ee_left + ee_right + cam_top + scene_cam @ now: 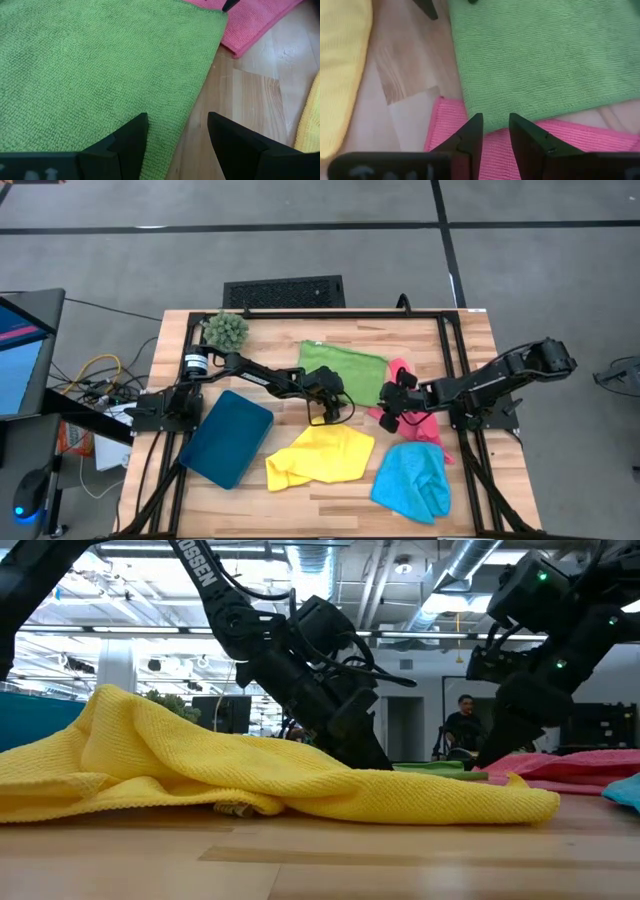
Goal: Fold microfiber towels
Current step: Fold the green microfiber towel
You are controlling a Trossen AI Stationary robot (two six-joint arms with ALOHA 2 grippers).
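On the left side of the table (pixel 470 330), near the front edge, lies a dark teal tray (pixel 226 437), and a spiky green plant ball (pixel 227 330) sits at the back left corner. The left arm reaches in from the left edge toward the middle, and the left gripper (pixel 330 408) hangs low over the front edge of the green towel (pixel 345 365), which lies flat at the middle of the table toward the back. Its fingers (pixel 131 142) stand apart and hold nothing; one is over the towel's edge, the other over bare wood just beside it.

In front of that gripper, the yellow towel (pixel 320 455) lies crumpled near the front edge, just right of the tray. The right gripper (pixel 392 410) sits down low where the green towel's right front corner meets the pink towel (pixel 415 425). Its fingers (pixel 470 137) are a narrow gap apart, over the green towel's edge where it overlaps the pink cloth, with nothing between them. The light blue towel (pixel 413 480) lies bunched at the front right, touching the pink one.
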